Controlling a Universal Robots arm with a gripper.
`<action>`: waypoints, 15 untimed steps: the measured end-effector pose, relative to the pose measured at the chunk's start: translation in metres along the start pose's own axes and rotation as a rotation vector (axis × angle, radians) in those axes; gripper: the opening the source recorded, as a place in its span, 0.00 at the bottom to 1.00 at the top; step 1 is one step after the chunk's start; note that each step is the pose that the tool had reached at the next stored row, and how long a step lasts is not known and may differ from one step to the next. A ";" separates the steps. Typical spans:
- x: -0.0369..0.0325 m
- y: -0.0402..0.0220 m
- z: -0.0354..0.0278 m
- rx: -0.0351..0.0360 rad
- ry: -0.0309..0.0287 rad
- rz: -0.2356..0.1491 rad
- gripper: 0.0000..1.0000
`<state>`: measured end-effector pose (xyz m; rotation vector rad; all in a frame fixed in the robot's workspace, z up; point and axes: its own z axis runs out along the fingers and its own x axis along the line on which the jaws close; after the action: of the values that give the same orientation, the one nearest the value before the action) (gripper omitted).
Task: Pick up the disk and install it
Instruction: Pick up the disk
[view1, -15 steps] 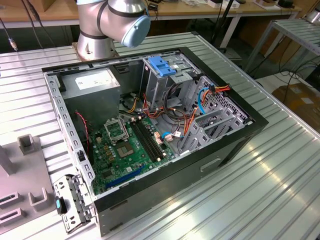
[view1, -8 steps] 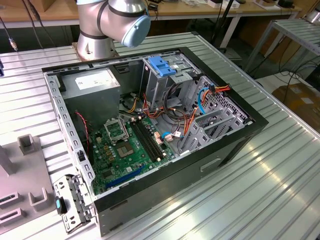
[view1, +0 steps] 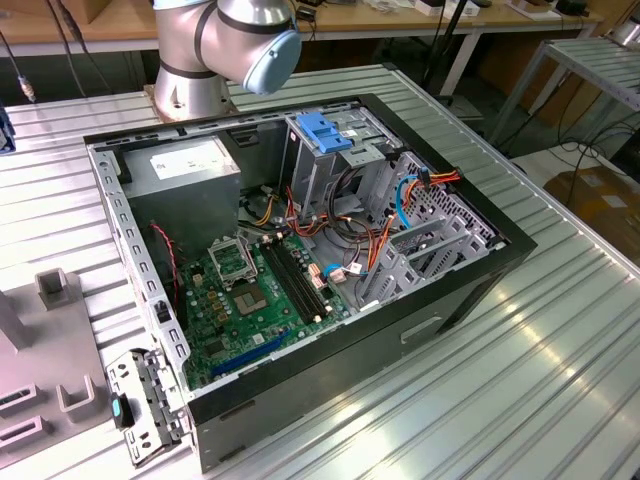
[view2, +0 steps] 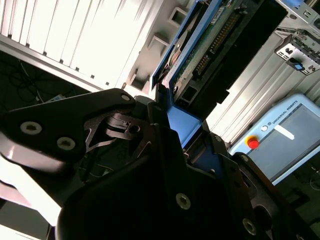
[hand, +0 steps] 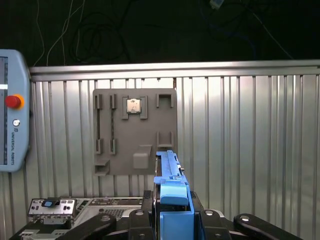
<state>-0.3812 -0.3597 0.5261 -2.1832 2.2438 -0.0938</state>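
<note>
The disk (hand: 170, 176) is seen edge-on in the first wrist view, a thin slab with bright blue rails rising from between the black fingers (hand: 145, 210). In the second wrist view the disk (view2: 212, 37) shows its green circuit board and blue rail. My gripper (hand: 172, 207) is shut on the disk, and its black body (view2: 150, 165) sits just behind the blue rail. The disk hangs above the ribbed metal table (hand: 250, 140), apart from the open computer case (view1: 130, 250).
Inside the case are a metal drive cage with a blue latch (view1: 325, 130), a grey power-supply box (view1: 185, 165), a motherboard (view1: 260, 290) and loose cables. A grey fixture plate (hand: 134, 131), a teach pendant (hand: 12, 125) and a metal bracket (view1: 140, 400) lie on the table.
</note>
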 end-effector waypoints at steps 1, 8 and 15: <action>0.0000 -0.0011 0.0000 0.0000 0.0000 0.000 0.37; -0.0001 -0.0068 0.0004 0.0000 0.0000 0.000 0.37; -0.0003 -0.0109 0.0006 0.0000 0.0000 0.001 0.37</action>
<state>-0.3703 -0.3598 0.5261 -2.1826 2.2443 -0.0938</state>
